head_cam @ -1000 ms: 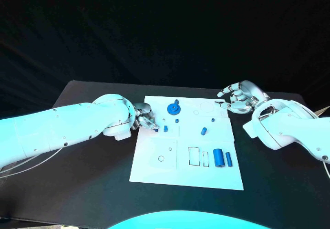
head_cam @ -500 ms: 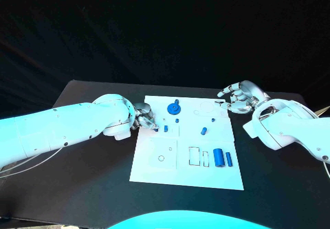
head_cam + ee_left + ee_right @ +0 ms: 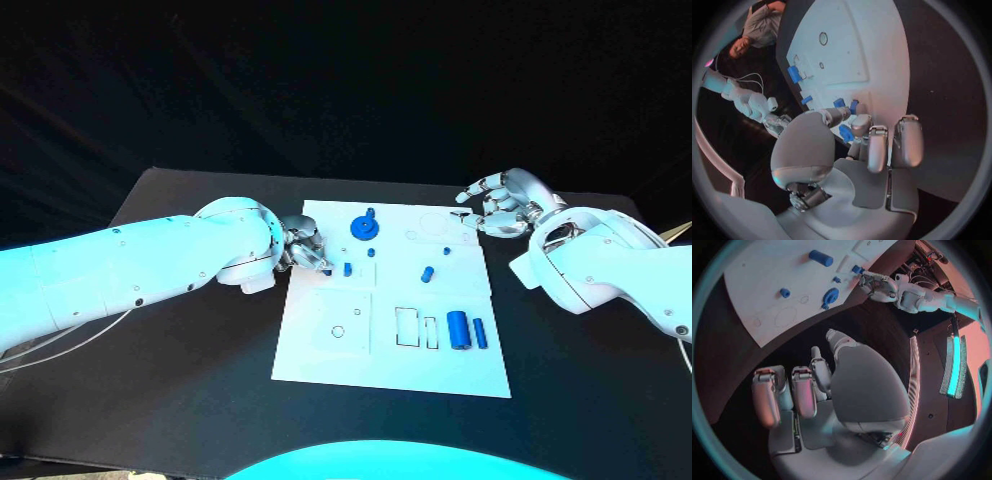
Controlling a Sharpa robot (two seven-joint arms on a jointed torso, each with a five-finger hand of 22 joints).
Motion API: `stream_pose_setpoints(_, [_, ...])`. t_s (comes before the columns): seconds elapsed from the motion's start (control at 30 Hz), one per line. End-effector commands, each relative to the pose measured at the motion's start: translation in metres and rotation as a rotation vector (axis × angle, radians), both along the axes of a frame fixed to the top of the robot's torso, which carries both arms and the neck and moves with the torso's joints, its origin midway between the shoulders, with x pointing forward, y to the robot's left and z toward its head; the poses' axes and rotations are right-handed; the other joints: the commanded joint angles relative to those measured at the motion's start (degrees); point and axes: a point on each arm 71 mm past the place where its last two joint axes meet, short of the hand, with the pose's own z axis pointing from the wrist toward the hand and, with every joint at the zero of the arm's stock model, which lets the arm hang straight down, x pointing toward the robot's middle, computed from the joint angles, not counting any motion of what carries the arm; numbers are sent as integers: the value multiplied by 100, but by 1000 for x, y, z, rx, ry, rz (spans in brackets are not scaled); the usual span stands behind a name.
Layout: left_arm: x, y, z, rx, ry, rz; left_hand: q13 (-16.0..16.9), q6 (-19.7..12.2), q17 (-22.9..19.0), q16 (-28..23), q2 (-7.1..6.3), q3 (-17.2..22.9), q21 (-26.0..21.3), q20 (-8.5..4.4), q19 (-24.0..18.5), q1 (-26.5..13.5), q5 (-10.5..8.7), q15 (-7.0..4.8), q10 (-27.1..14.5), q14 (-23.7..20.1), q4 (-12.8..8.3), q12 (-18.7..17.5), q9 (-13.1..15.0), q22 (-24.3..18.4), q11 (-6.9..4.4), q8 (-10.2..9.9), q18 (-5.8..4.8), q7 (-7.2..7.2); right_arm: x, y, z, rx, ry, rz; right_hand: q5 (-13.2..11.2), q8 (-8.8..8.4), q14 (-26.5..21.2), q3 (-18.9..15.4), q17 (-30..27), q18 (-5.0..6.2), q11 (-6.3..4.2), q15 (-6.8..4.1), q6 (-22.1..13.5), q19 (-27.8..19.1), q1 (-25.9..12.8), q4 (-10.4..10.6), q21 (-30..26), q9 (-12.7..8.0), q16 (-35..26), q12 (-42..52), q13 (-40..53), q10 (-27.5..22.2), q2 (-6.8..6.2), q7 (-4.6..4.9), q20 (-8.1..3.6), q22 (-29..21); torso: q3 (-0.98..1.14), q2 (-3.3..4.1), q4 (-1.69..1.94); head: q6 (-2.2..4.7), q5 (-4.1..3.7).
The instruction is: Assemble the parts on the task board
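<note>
The left hand (image 3: 306,247) sits at the task board's (image 3: 325,340) edge — its fingertips (image 3: 859,124) pinch a small blue part (image 3: 846,133). The right hand (image 3: 498,205) hangs beside the board's far corner, fingers loosely curled, holding nothing.

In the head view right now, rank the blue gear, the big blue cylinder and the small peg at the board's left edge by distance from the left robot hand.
1. Small peg, beside the left robot hand.
2. Blue gear, board's far side.
3. Big blue cylinder, near right.

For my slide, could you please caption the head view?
Left hand at the white board's left edge near small blue parts; right hand hovers beyond its far right corner.
</note>
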Motion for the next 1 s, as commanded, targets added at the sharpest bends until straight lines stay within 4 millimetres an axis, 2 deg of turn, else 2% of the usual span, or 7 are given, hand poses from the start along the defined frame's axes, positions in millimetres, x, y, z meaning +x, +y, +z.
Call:
stream_pose_setpoints(0.03, [-4, -5, -5, 1, 30, -21, 35, 34, 1508, 24, 2, 1053, 35, -4, 34, -24, 36, -42, 51, 596, -1019, 49, -16, 188, -7, 11, -105, -24, 0, 1, 0, -5, -2, 17, 21, 24, 457, 42, 938, -30, -14, -45, -46, 499, -26, 4, -34, -6, -30, -15, 46, -1, -18, -1, -49, 1373, 1, 3, 2, -10, -4])
stream_pose_setpoints(0.27, [-3, -6, -6, -5, 28, -12, 76, 78, 1508, 24, -41, 1030, 32, -7, 31, -118, 50, -47, 111, 596, -993, 73, -41, 186, -19, 4, -105, -43, 0, 1, 0, -5, -2, 17, 26, 39, 458, 53, 937, -30, -16, -48, -50, 499, -51, 12, -35, -9, -32, -19, 39, 0, -27, -4, -51, 1372, 2, 3, 0, -16, -11])
stream_pose_setpoints(0.7, [-2, -8, -10, -3, 49, -8, 66, 104, 1508, 24, -24, 974, 24, -10, 28, -246, -9, -63, 141, 596, -898, 58, -68, 184, -39, -5, -105, -72, 0, 1, -1, -3, -2, 18, 25, 40, 458, 53, 937, -30, -17, -48, -50, 499, -56, 14, -37, -9, -32, -16, 41, 4, -28, -4, -52, 1372, 5, 5, -2, -26, -26])
stream_pose_setpoints(0.87, [-1, -7, -10, -2, 49, -1, 23, 104, 1508, 24, -77, 773, 11, -17, 26, -402, -63, -83, 133, 596, -763, 20, -96, 179, -64, -17, -105, -114, 0, 1, -1, -3, -2, 18, 21, 45, 457, 53, 934, -28, -17, -48, -52, 495, -70, 20, -44, -10, -34, -22, 34, -1, -31, -4, -52, 1367, 4, 1, -1, -27, -29])
stream_pose_setpoints(1.0, [0, -5, -10, 0, 49, 7, -15, 140, 1508, 24, -147, 518, -6, -35, 22, -602, -98, -103, 95, 596, -538, -19, -152, 167, -87, -45, -103, -145, 0, 1, -1, -2, -2, 17, 21, 45, 457, 53, 934, -28, -17, -48, -52, 495, -70, 20, -44, -10, -34, -22, 34, -1, -31, -4, -52, 1367, 4, 3, 0, -28, -33])
